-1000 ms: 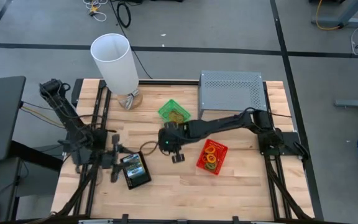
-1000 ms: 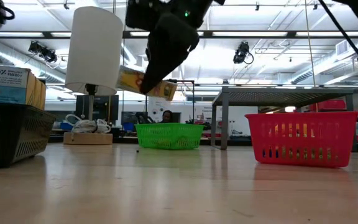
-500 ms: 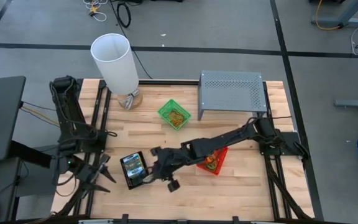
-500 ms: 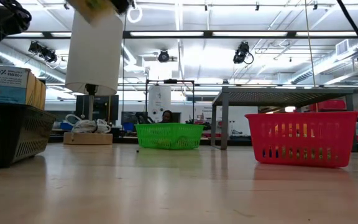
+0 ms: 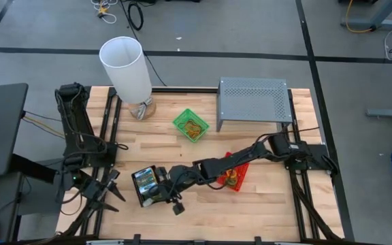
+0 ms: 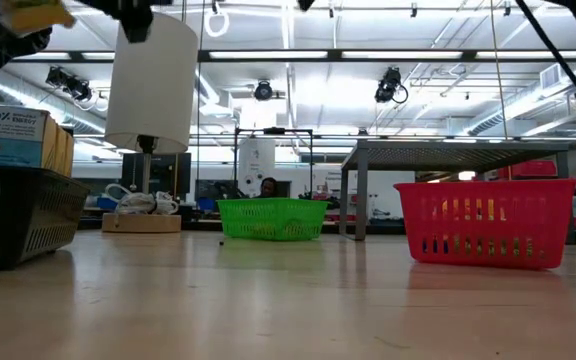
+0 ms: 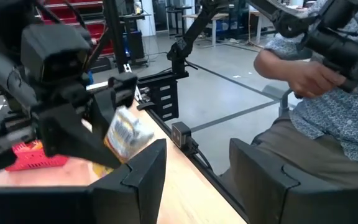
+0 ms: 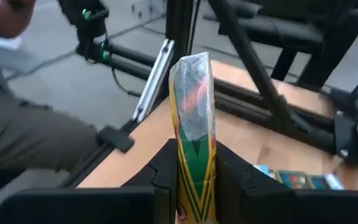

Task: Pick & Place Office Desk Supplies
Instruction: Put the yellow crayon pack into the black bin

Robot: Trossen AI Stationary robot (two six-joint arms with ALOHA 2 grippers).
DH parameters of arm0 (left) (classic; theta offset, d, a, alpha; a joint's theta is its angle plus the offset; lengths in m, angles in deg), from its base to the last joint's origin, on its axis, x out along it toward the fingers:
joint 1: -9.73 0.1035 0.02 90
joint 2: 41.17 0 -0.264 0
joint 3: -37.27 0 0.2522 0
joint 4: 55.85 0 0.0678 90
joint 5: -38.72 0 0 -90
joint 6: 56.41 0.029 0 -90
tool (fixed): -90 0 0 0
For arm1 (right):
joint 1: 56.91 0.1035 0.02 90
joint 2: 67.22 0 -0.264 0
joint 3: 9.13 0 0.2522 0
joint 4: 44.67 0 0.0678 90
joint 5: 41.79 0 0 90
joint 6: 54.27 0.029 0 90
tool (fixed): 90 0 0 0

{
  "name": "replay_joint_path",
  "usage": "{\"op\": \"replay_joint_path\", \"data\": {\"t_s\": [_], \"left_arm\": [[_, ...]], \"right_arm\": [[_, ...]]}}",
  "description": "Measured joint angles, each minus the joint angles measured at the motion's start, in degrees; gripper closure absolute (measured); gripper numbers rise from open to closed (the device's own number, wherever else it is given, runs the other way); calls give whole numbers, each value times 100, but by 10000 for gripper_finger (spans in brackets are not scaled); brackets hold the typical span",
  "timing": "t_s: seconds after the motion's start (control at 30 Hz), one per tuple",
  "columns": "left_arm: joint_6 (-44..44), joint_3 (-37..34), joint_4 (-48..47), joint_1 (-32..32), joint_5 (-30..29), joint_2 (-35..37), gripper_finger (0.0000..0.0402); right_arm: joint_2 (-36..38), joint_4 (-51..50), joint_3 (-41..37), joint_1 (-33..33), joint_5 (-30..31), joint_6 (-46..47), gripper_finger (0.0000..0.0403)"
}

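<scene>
Small yellow-green crayon box point(image 8: 193, 134) pinched between right gripper point(image 8: 191, 163) fingers, long axis running out past fingertips, held in air. High view: right gripper point(image 5: 171, 192) at near edge of black mesh tray point(image 5: 148, 186), which already holds crayon boxes; tray lies just beside gripper toward left arm's side. Judgement: drop needs short shift over tray. Left gripper point(image 7: 194, 168) fingers spread, empty, parked at table's left front; right arm clearly nearer. Red basket point(image 5: 231, 171) with coloured loops under right forearm.
</scene>
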Motion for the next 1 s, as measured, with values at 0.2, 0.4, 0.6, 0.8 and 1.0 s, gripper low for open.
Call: {"op": "replay_joint_path", "data": {"t_s": [0.2, 0.4, 0.6, 0.8, 1.0], "left_arm": [[58, 0, 2, 8, -5, 0, 220], [72, 0, 1, 8, -33, 0, 220], [112, 0, -1, 10, -168, 0, 220], [163, 0, 2, 8, -171, 0, 220], [152, 0, 0, 8, -160, 0, 220]], "right_arm": [[-375, 595, -2, -40, -52, 33, 339], [-558, 719, 3, -74, -65, -142, 339], [-698, 864, 5, -130, -70, -180, 339], [-852, 1006, 9, -162, -65, -166, 339], [-885, 885, 3, -167, 149, -120, 323]]}}
